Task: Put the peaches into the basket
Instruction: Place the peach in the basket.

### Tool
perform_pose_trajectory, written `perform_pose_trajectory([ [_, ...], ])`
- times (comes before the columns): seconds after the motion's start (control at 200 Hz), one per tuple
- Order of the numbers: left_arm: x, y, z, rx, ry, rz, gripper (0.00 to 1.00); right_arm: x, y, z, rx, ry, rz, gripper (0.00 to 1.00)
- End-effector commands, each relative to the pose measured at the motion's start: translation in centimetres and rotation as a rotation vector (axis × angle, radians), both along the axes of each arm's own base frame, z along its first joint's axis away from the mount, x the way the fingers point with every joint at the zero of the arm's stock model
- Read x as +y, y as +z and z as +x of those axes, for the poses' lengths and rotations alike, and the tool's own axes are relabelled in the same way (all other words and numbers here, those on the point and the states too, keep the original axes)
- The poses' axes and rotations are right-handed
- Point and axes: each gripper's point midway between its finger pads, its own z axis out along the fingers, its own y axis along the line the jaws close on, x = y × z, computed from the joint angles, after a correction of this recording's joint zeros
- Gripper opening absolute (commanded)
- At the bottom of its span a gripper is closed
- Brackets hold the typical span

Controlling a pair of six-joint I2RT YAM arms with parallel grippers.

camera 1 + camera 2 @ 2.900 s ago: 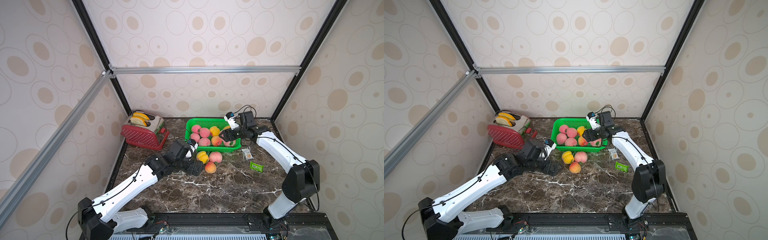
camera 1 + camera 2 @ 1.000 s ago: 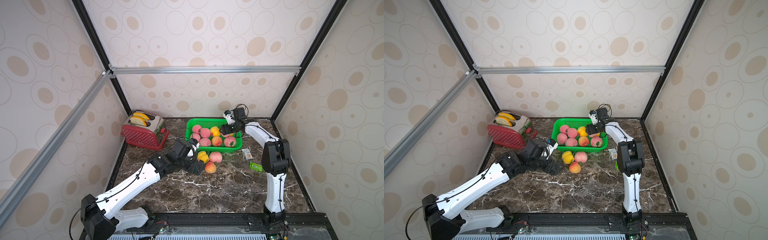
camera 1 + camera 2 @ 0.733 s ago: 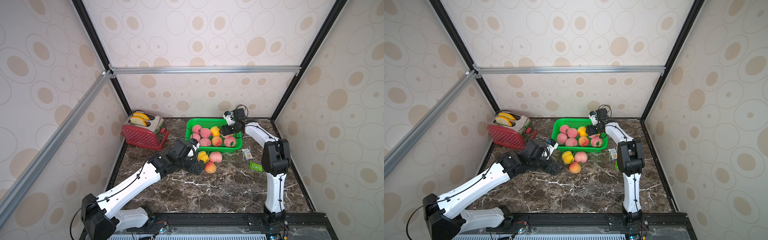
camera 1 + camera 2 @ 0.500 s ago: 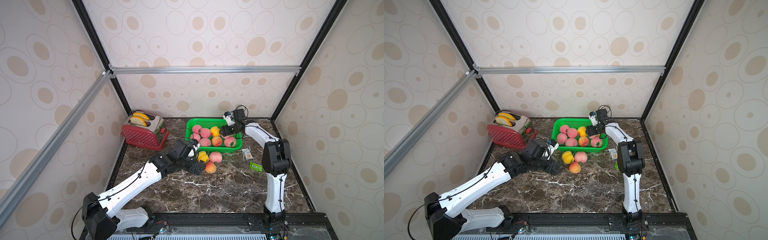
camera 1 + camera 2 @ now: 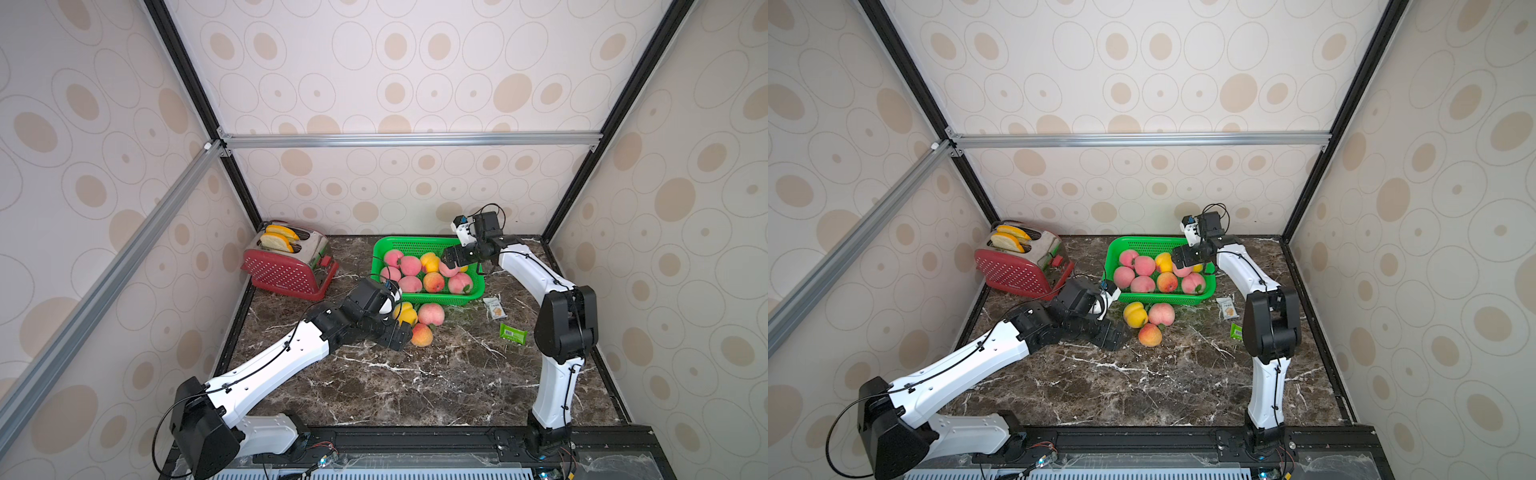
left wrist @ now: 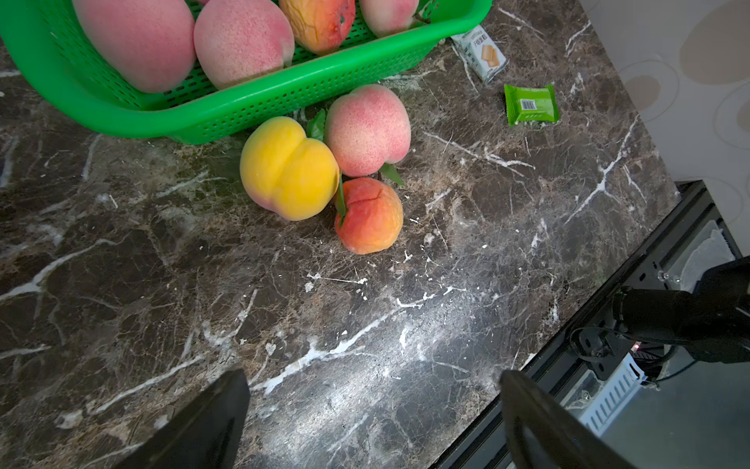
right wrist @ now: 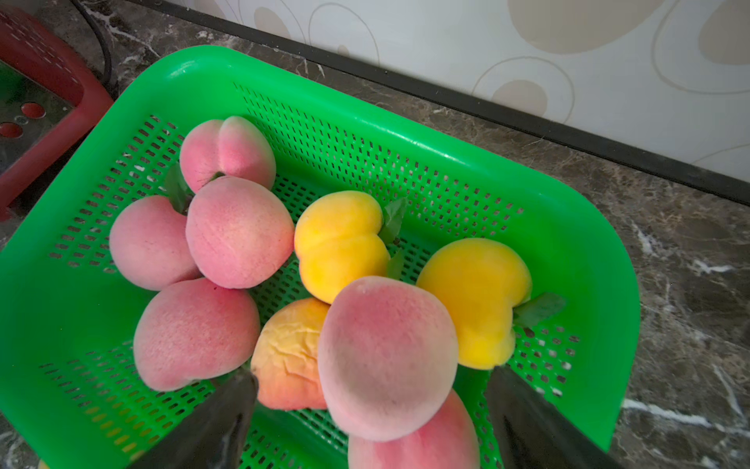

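1. Done: most peaches lie in the basket, tabletop 12 o'clock; right pincer above them, jaws apart, empty.
2. Remaining: three peaches at basket's 6 o'clock; left pincer beside them, jaws apart, empty.

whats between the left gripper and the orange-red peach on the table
Nothing: the left wrist view shows only bare marble tabletop between the open left gripper and the orange-red peach.
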Motion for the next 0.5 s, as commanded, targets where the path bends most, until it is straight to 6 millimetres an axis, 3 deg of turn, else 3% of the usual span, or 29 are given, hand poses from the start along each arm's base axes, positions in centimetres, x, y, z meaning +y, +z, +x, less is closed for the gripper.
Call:
perform_pose_trajectory([
  [0.0,-0.5,0.3,0.2,-0.003,0.011,-0.017,0.99,-0.7,2.1,-1.8,-0.026,-0.017,0.024,0.94],
  [0.185,-0.8,-0.8,0.1,0.032,0.007,-0.013,0.99,-2.3,2.6,-6.4,-0.034,-0.038,0.049,0.96],
  [0.335,-1.6,-1.1,0.8,0.024,0.013,-0.038,0.99,-3.8,1.5,-10.4,-0.027,-0.035,0.032,0.97],
  [0.496,-2.4,-1.9,1.1,0.044,0.015,-0.052,0.99,-4.1,1.3,-14.7,-0.004,-0.004,0.039,0.97],
])
